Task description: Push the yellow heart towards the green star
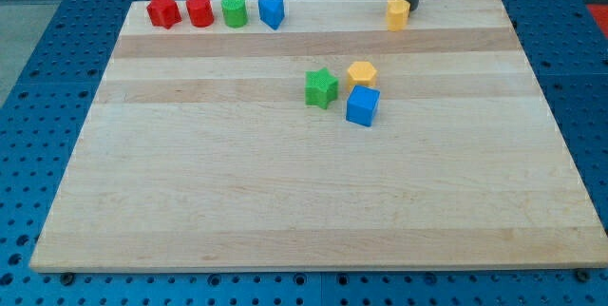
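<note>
Upper right of frame, our tip, a bare rod with no hand and holding nothing, touches the yellow heart at the bench top edge; next push must run down-left toward the green star.

The yellow heart is a small yellow block lying flat at the far edge of the wooden surface, right of centre; its shape is hard to make out at this size. The green star is a bright green block with a pointed outline, lying flat near the middle of the surface, nearer and to the left of the heart and well apart from it. A yellow block sits just beside the star on its right.
</note>
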`<move>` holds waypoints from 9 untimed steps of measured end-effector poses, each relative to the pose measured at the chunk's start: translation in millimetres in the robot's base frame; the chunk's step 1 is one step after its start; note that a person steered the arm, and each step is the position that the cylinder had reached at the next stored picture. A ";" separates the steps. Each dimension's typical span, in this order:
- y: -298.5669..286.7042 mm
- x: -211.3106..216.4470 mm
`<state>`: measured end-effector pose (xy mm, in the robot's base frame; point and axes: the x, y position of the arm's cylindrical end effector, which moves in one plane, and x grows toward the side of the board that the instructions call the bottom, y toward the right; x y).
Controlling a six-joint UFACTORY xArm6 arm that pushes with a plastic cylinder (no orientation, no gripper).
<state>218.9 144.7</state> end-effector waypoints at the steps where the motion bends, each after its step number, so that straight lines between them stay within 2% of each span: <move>1: -21.8 0.5; 2: -43.2 3.5; 6: -18.3 31.6; 9: -73.4 45.0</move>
<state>263.9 71.3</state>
